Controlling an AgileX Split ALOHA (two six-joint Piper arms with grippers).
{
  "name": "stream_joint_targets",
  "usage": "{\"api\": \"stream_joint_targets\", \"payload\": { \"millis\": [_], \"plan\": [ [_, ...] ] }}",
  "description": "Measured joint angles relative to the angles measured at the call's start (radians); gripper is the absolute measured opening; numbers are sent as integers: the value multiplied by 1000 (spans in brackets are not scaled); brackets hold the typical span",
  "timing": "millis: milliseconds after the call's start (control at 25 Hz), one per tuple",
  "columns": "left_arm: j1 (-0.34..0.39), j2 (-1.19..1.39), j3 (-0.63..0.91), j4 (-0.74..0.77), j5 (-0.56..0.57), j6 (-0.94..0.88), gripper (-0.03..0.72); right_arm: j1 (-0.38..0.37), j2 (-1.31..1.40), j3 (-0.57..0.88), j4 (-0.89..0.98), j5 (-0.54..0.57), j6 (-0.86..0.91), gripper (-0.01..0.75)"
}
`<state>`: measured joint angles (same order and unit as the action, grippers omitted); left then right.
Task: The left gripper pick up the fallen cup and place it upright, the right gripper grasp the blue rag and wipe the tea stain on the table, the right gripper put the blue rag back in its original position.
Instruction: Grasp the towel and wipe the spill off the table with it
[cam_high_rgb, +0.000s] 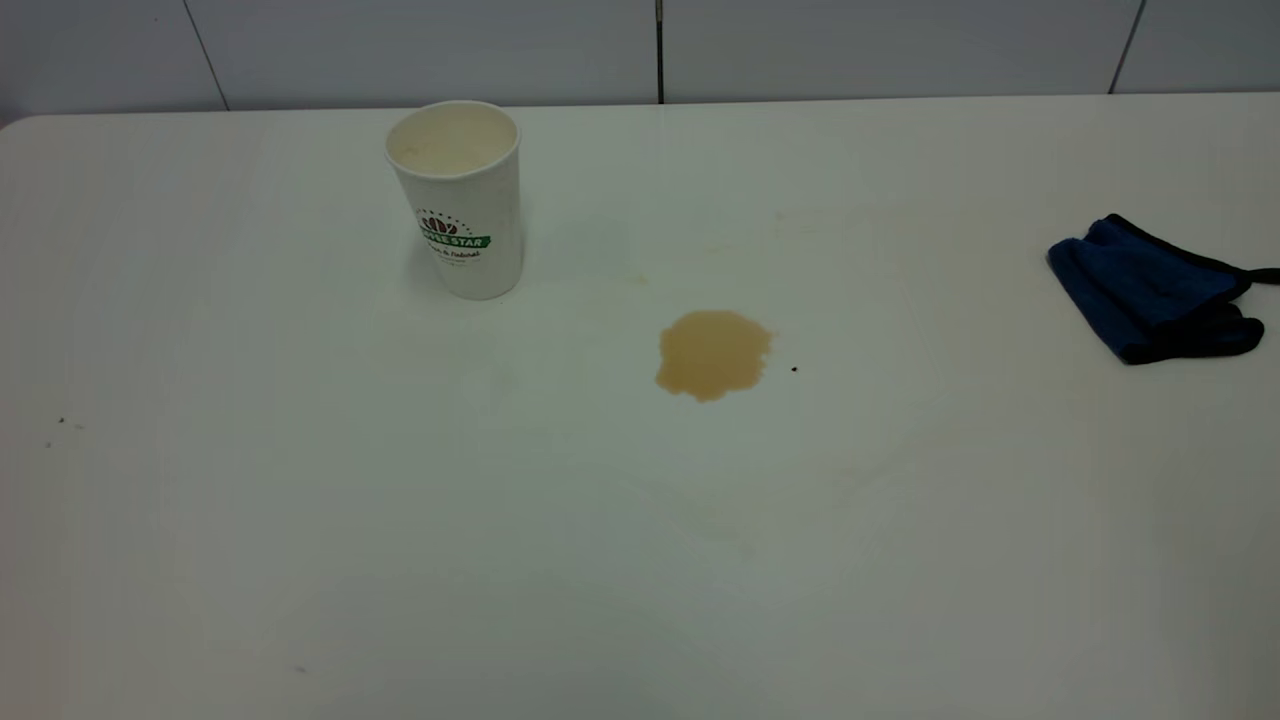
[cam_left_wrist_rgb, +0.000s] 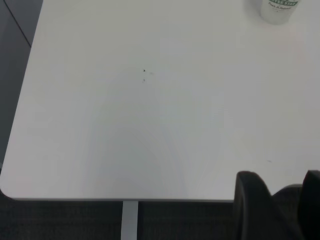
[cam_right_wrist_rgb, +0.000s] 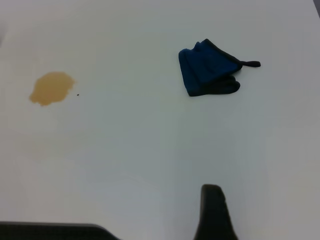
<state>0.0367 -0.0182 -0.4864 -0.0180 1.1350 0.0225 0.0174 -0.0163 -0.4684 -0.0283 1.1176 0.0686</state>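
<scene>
The cup (cam_high_rgb: 455, 200) stands upright on the table (cam_high_rgb: 300, 500) at the back left, mouth up, green band logo facing me; its base shows in the left wrist view (cam_left_wrist_rgb: 278, 11). The tea stain (cam_high_rgb: 712, 353) lies near the table's middle, also in the right wrist view (cam_right_wrist_rgb: 51, 88). The blue rag (cam_high_rgb: 1150, 290) lies bunched at the right edge, also in the right wrist view (cam_right_wrist_rgb: 207, 75). Neither gripper shows in the exterior view. My left gripper (cam_left_wrist_rgb: 281, 187) is partly closed over the table's near edge, far from the cup. My right gripper (cam_right_wrist_rgb: 265, 210) shows one finger (cam_right_wrist_rgb: 212, 207), well short of the rag.
A tiny black speck (cam_high_rgb: 794, 369) lies just right of the stain. Small dark specks (cam_high_rgb: 60, 421) mark the table's left side. A tiled wall (cam_high_rgb: 660, 50) runs behind the table. The table's edge and a rounded corner (cam_left_wrist_rgb: 15, 192) show in the left wrist view.
</scene>
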Motion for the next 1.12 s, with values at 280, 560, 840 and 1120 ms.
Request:
{"api": "stream_joint_targets", "payload": {
  "millis": [280, 560, 840, 1120],
  "plan": [
    [0, 0, 0, 0, 0, 0, 253, 0, 0, 0, 1, 0, 0, 561],
    [0, 0, 0, 0, 0, 0, 253, 0, 11, -39, 43, -55, -33, 578],
    [0, 0, 0, 0, 0, 0, 253, 0, 440, -175, 72, -180, -75, 712],
    [0, 0, 1, 0, -1, 0, 253, 0, 963, -233, 120, -424, -87, 727]
  ]
}}
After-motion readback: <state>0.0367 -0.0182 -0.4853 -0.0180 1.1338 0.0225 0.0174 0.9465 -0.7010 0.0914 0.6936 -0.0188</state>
